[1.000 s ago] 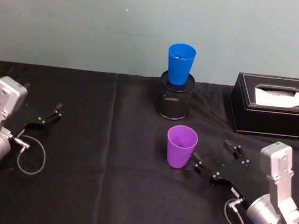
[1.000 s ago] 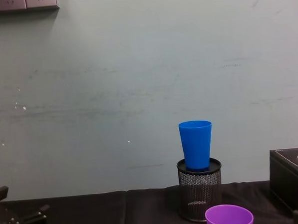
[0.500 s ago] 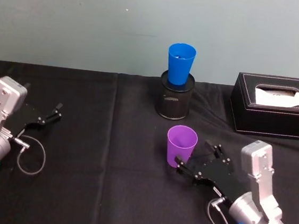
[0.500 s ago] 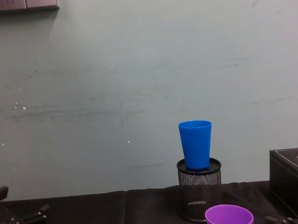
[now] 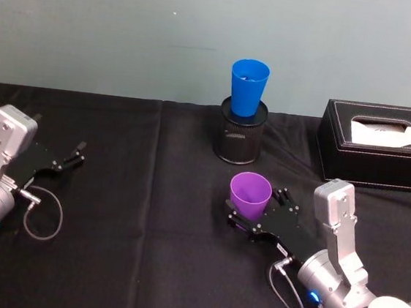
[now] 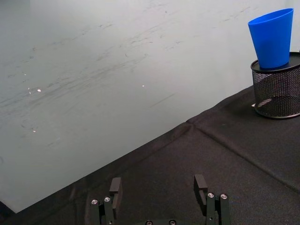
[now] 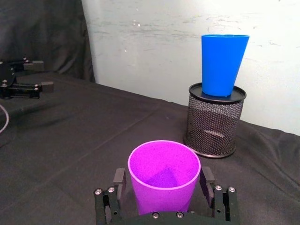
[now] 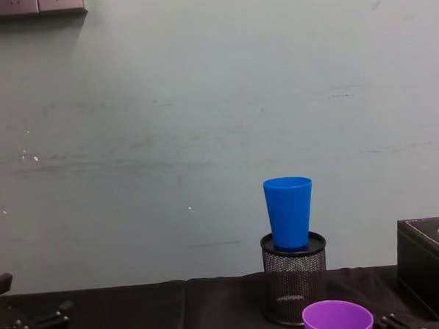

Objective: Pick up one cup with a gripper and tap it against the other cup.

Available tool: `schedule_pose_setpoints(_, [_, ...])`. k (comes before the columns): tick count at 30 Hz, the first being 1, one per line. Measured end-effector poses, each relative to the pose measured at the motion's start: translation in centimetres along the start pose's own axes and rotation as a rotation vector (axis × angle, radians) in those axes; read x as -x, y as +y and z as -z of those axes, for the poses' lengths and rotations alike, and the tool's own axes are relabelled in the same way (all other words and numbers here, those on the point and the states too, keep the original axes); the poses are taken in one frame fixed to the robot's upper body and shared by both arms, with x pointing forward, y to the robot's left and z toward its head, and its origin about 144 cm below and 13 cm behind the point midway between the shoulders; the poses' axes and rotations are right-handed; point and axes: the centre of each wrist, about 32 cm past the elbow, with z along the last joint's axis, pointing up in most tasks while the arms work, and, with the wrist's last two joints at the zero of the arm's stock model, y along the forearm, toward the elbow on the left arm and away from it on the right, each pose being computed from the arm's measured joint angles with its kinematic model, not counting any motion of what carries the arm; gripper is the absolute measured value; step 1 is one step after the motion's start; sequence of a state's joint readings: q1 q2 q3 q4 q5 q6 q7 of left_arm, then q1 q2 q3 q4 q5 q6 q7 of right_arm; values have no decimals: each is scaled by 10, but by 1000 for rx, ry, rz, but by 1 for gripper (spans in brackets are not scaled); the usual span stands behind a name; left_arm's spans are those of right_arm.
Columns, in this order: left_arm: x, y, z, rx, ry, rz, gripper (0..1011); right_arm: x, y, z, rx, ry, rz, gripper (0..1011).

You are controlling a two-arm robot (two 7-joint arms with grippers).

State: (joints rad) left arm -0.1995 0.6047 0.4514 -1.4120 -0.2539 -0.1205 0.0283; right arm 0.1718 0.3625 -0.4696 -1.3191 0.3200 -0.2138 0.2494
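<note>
Jaws spread, my right gripper straddles the tapered purple plastic tumbler; the bright blue plastic tumbler stands beyond; left gripper parked, unclenched.

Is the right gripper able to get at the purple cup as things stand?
Probably yes. The right gripper is open, one finger on each side of the upright purple cup, nothing between. The blue cup on the mesh holder stands farther back; the left gripper lies far left.
</note>
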Motion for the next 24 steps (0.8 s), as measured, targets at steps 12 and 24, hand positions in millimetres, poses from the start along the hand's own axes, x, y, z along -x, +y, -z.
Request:
schedule_pose_setpoints(12, [0, 0, 0, 0, 0, 0, 1000, -3, 7, 3, -4, 31, 9, 1003])
schedule_pose_setpoints(24, [0, 0, 0, 0, 0, 0, 1000, -1, 11, 5, 0, 37, -3, 889])
